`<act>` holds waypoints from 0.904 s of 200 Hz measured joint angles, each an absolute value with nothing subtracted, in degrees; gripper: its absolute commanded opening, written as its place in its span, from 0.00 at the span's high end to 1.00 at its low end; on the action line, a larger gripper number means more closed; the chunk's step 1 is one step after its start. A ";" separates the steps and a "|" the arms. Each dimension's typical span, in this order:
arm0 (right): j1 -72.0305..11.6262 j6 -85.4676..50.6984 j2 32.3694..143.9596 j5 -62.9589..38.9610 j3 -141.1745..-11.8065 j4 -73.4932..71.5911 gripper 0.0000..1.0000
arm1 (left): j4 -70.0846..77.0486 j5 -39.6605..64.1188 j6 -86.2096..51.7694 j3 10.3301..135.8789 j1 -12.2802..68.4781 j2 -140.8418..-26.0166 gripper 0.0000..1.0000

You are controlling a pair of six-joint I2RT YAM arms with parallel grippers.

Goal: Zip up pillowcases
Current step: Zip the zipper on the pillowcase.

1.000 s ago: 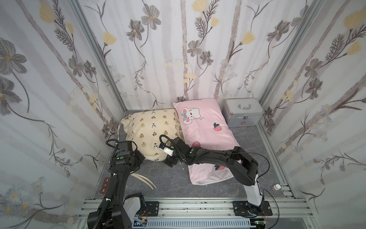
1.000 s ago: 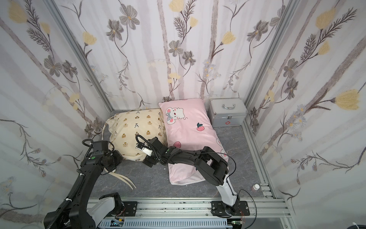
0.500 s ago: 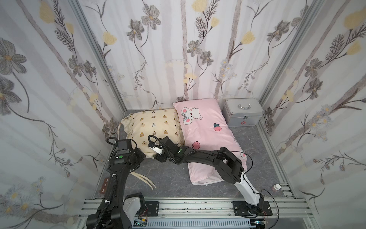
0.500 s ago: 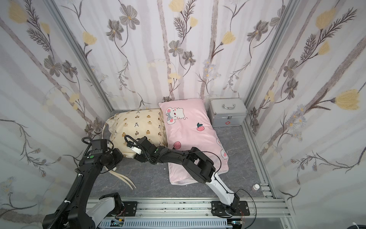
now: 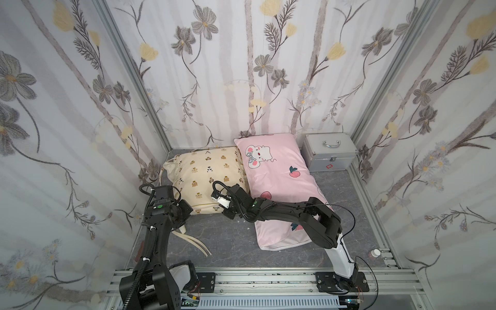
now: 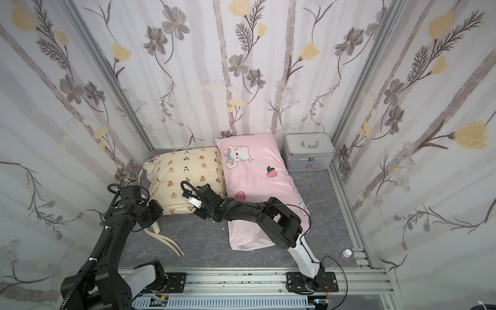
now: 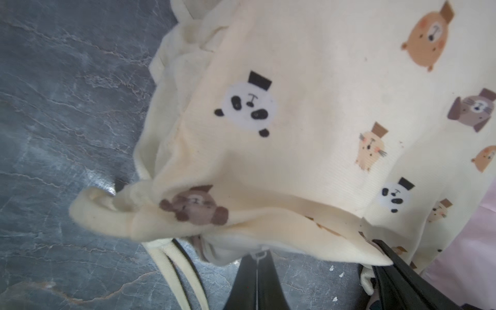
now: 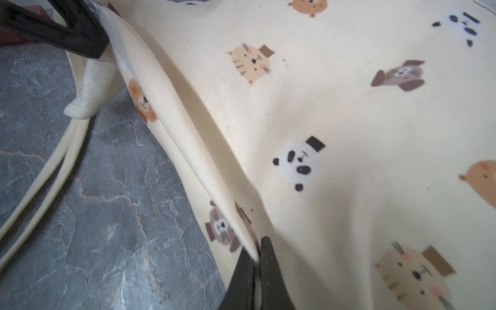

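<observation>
The cream pillowcase (image 5: 209, 171) with small animal faces lies at the back left. The longer pink pillowcase (image 5: 279, 177) lies beside it, and my right arm reaches across its near half. My left gripper (image 7: 257, 255) is shut on the cream pillowcase (image 7: 308, 120) at its near open edge, where a small metal loop shows at the fingertips. My right gripper (image 8: 257, 252) is shut on a fold of that same edge of the cream pillowcase (image 8: 349, 120), further along toward the pink one. In both top views the two grippers, left (image 5: 189, 212) and right (image 5: 225, 213), sit at the cream pillowcase's near edge (image 6: 174, 209).
A silver metal case (image 5: 328, 153) stands at the back right corner. Two cream ties (image 5: 196, 241) trail over the grey marbled floor (image 5: 230, 241) near my left arm. A small white bottle (image 5: 375, 252) sits by the right rail. Flowered walls close three sides.
My right gripper went from open to shut on the cream pillowcase's edge, after reaching left along it and coming back a little. The left arm has hardly moved.
</observation>
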State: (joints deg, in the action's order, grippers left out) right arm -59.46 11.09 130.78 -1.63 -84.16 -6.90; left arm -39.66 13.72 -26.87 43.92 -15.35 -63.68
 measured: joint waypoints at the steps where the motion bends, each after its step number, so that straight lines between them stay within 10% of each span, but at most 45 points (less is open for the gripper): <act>1: -59.33 11.11 130.63 -1.63 -83.92 -6.96 1.00 | -39.66 13.67 -26.79 43.92 -15.42 -63.79 1.00; 96: -54.43 7.66 123.52 -2.13 -75.55 -6.90 1.00 | -39.18 9.82 -23.55 42.78 -22.02 -69.25 1.00; 113: -53.87 5.17 120.20 -5.17 -75.48 -5.30 0.47 | -39.22 9.61 -23.51 43.83 -21.61 -69.14 0.64; 127: -52.29 2.07 116.38 -6.33 -75.72 -3.31 0.23 | -39.70 7.86 -23.07 45.65 -19.57 -68.25 0.39; 181: -38.30 -14.76 96.12 -4.69 -63.72 10.35 0.02 | -43.09 -0.19 -23.55 57.82 0.56 -64.66 0.06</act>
